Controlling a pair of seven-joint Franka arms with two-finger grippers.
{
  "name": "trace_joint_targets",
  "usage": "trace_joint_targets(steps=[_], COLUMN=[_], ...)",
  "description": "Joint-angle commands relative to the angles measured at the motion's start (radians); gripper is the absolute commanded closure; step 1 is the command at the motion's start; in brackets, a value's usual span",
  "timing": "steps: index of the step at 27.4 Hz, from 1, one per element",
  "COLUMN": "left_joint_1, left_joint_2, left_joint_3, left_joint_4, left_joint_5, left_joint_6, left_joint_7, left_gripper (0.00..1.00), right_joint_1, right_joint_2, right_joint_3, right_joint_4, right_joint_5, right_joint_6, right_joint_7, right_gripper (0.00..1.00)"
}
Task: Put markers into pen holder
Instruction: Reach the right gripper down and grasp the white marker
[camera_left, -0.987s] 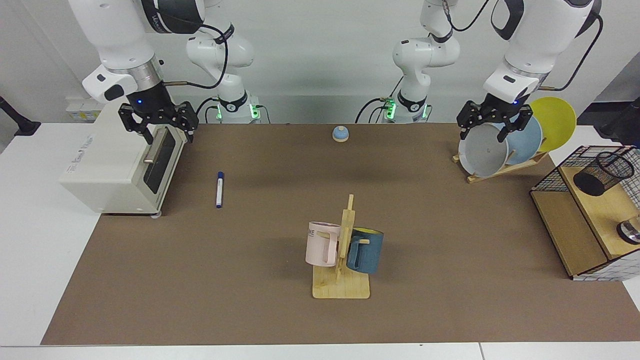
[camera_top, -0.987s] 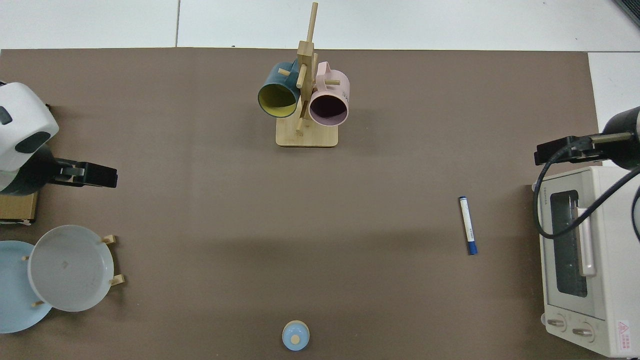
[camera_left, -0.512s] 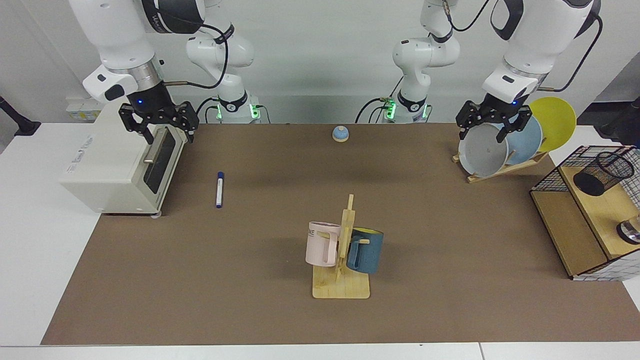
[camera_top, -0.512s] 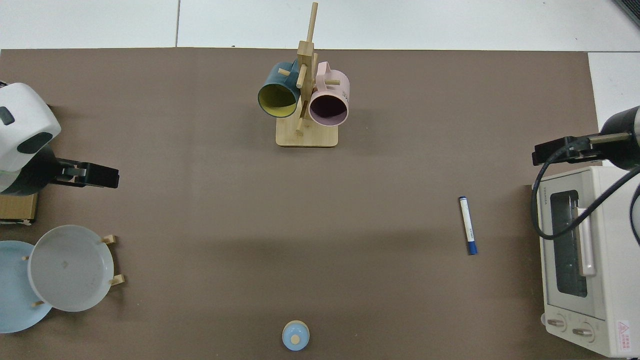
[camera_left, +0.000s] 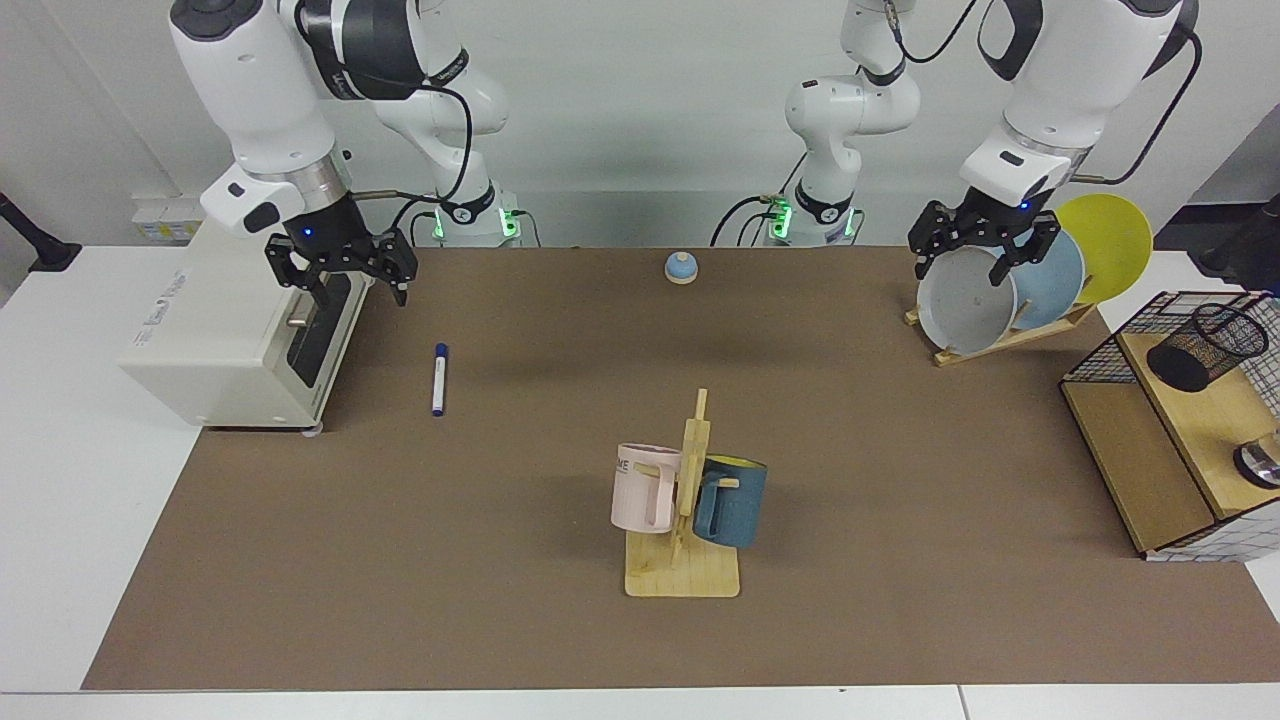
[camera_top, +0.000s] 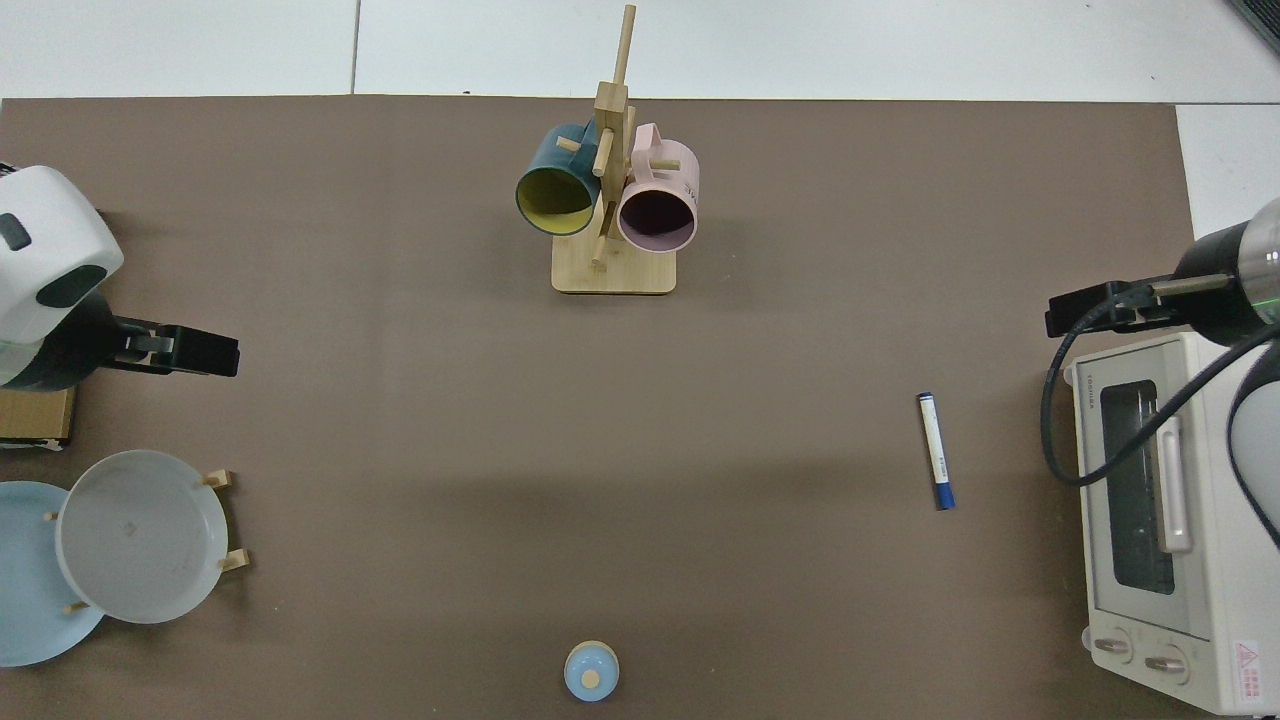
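- Facing view: we see the right gripper (camera_left: 350, 284) hanging above the front of the toaster oven (camera_left: 235, 335), its fingers spread and holding nothing. The marker (camera_left: 439, 378) lies flat on the brown mat (camera_left: 500, 560), below the gripper and a little toward the table's middle, well apart from it.
- Facing view: the left gripper (camera_left: 982, 258) hangs in front of the plates (camera_left: 1010, 295) on their rack, fingers spread and holding nothing; whether it touches the grey plate we cannot tell. The pen holder (camera_left: 1205, 347) sits tilted in the wire shelf box (camera_left: 1130, 450), beside this gripper toward the table's edge and far from the marker.
- Top view: the right gripper (camera_top: 1085, 311) shows as a dark bar by the toaster oven's (camera_top: 1170, 540) corner; the marker (camera_top: 936, 451) lies near it on the mat. The left gripper (camera_top: 195, 352) hovers near the plates (camera_top: 130, 535). We cannot tell either finger gap from above.
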Motion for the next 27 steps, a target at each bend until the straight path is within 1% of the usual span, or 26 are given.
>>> trace_joint_targets(steps=[1, 2, 5, 14, 21, 25, 27], left_joint_1=[-0.015, -0.015, -0.015, -0.015, -0.015, -0.015, -0.015], left_joint_2=[-0.010, -0.011, -0.013, -0.014, -0.017, -0.020, -0.020], left_joint_3=[0.011, 0.011, 0.011, 0.011, 0.010, 0.011, 0.011], left_joint_4=[-0.011, -0.011, -0.013, -0.016, -0.022, -0.028, -0.028], left_joint_5=[-0.008, -0.008, -0.008, -0.008, -0.008, -0.008, -0.008], left_joint_6=[-0.006, -0.004, -0.006, -0.012, -0.012, -0.009, -0.009], left_joint_7=[0.012, 0.012, 0.012, 0.013, 0.013, 0.013, 0.013], left_gripper=[0.00, 0.00, 0.00, 0.00, 0.00, 0.00, 0.00], right_joint_1=[0.002, 0.009, 0.011, 0.005, 0.000, 0.000, 0.000], right_joint_2=[-0.010, -0.010, 0.005, 0.085, 0.140, 0.148, 0.160], right_joint_3=[0.002, 0.002, 0.002, 0.001, 0.001, -0.001, -0.001], right_joint_4=[-0.162, -0.194, -0.243, -0.318, -0.350, -0.424, -0.443], right_joint_5=[0.019, 0.019, 0.019, 0.016, -0.002, -0.004, -0.004], right_joint_6=[0.131, 0.166, 0.223, 0.346, 0.376, 0.491, 0.530], right_joint_7=[-0.018, -0.017, -0.018, -0.014, -0.012, -0.012, -0.012], right_gripper=[0.00, 0.00, 0.00, 0.00, 0.00, 0.00, 0.00])
